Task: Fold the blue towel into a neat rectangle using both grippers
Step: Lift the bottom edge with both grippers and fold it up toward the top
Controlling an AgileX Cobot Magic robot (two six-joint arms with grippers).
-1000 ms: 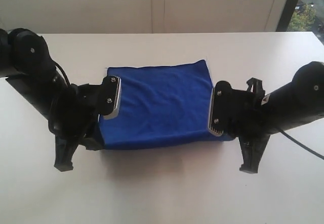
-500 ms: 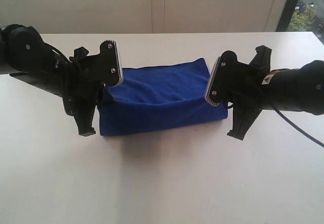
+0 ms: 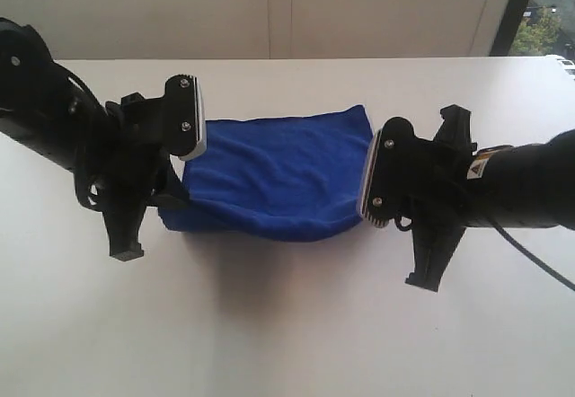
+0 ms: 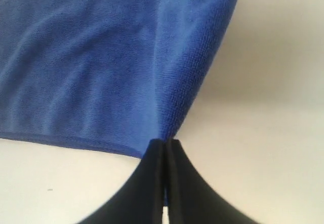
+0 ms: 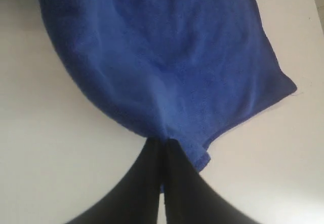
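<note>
The left gripper (image 4: 165,145) and right gripper (image 5: 163,143) are each clamped tight on an end of the blue towel (image 3: 278,177), its edge sagging between them, wide white table (image 3: 287,325) around

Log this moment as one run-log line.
stage: fold under way | left gripper: shut on blue towel corner | right gripper: shut on opposite corner | near edge: raised off table, sagging

The left arm (image 3: 49,119) and right arm (image 3: 530,181) are showing matte black rounded housings, each wearing a silver-edged plate (image 3: 375,183) with two small screws. The right arm is carrying a small triangular label (image 3: 473,169) and trailing a black cable (image 3: 539,264). The left gripper (image 4: 164,144) and right gripper (image 5: 163,142) are tapering into slim black pointed fingers.
</note>
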